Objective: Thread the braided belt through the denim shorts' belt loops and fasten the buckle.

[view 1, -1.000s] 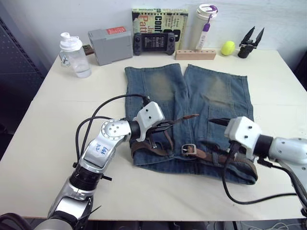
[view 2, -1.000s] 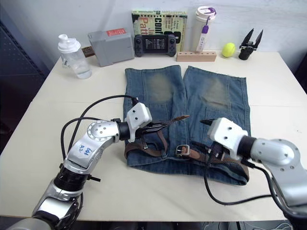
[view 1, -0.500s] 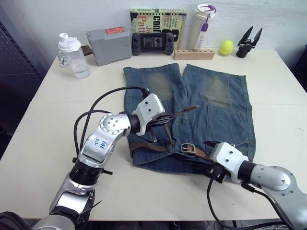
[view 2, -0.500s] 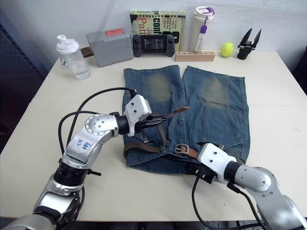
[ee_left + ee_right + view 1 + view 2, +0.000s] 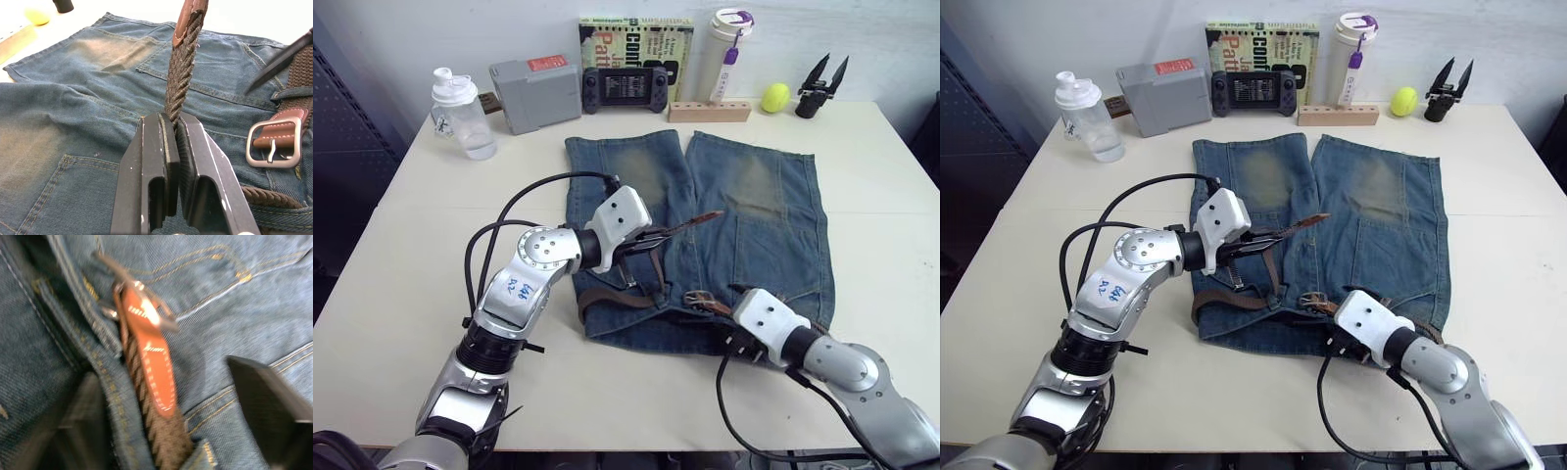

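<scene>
The denim shorts point(image 5: 754, 196) lie flat mid-table, waistband toward me. The braided belt point(image 5: 607, 299) runs along the waistband, under a belt loop point(image 5: 293, 92). My left gripper point(image 5: 644, 245) is shut on the belt's free end, holding it up off the cloth, with the reddish leather tip point(image 5: 708, 215) pointing right. The buckle point(image 5: 702, 299) lies on the waistband near the middle. My right gripper point(image 5: 161, 372) is open at the front edge of the shorts, one finger on each side of the strap's leather end just behind the buckle.
Along the back edge stand a shaker bottle point(image 5: 460, 113), a grey box point(image 5: 536, 93), a game controller point(image 5: 625, 88), a book point(image 5: 636, 34), a white tumbler point(image 5: 729, 54), a wooden block point(image 5: 710, 111), a yellow ball point(image 5: 776, 96) and a black two-pronged tool point(image 5: 820, 88).
My right gripper has come down from above the right leg to the waistband and closed in on the buckle. The left gripper still holds the belt end, slightly raised.
</scene>
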Robot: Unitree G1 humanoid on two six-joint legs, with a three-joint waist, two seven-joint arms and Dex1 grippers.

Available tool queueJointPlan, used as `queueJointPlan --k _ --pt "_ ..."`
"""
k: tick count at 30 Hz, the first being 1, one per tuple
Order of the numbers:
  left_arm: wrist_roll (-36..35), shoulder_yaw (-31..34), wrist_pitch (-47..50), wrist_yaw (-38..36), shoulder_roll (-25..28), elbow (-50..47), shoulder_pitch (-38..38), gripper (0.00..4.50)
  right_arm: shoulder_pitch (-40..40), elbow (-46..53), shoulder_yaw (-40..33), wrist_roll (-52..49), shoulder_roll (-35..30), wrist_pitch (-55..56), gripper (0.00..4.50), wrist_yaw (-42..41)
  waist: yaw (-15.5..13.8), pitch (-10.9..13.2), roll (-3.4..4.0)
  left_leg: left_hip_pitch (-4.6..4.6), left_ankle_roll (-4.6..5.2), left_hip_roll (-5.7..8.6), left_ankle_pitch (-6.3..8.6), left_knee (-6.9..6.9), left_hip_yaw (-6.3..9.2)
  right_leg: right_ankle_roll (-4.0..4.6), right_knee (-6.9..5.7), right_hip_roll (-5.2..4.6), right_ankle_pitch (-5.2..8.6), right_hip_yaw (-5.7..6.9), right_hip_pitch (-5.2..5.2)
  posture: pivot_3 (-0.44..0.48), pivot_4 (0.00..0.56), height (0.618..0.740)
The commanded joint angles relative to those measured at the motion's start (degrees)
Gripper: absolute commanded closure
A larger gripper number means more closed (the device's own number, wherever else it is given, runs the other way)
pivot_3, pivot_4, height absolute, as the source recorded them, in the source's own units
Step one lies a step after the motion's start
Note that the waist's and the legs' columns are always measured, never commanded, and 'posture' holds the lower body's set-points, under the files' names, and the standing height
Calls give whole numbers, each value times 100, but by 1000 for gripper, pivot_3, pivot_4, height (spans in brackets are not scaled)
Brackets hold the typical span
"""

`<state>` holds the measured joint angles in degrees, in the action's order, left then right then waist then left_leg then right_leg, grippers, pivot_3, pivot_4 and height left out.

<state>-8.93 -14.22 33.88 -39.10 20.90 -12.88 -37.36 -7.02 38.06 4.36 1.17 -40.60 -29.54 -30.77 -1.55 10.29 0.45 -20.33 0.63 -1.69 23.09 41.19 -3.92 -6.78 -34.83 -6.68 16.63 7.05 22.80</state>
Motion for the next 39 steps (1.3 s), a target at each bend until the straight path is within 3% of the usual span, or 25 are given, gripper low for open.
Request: queueJointPlan --k 1,4,5,11,18,24,39 --pt "-44 80 -60 -26 27 -136 -69 4500 11 105 -7 123 37 -166 2810 72 -1 0 0 0 0 0 0 0 0 0 0 0 0 0 0 0 150 731" --pt "-46 46 -19 -45 47 -198 -35 4500 68 145 56 83 101 -383 4246 55 1 0 0 0 0 0 0 0 0 0 0 0 0 1 0 0 150 731" --pt "-32 24 -8 -59 71 -212 -25 4500 104 163 68 82 125 -447 4488 57 3 0 0 0 0 0 0 0 0 0 0 0 0 0 0 0 150 731" --pt "297 -448 67 -272 533 -416 204 4500 429 428 -160 -247 559 -1337 4474 181 14 -2 3 1 -1 -2 0 -2 1 1 -1 3 1 0 0 0 150 731" --pt "97 -615 297 -632 721 -846 527 4500 837 735 -475 -583 1251 -2895 4474 594 5 -2 3 0 -1 -1 0 -2 3 2 -2 1 1 -2 1 0 150 731" --pt "280 -873 340 -755 851 -758 610 4500 1074 931 -447 -734 1471 -3355 4474 797 19 -3 6 0 -1 0 0 -4 1 2 -1 2 1 -3 1 0 150 731" --pt "609 -879 2153 705 -139 -482 620 4500 1342 1370 -289 -892 1594 -3879 4474 1273 6 -7 10 2 -1 3 0 -4 1 2 -5 1 1 -6 1 0 150 731"
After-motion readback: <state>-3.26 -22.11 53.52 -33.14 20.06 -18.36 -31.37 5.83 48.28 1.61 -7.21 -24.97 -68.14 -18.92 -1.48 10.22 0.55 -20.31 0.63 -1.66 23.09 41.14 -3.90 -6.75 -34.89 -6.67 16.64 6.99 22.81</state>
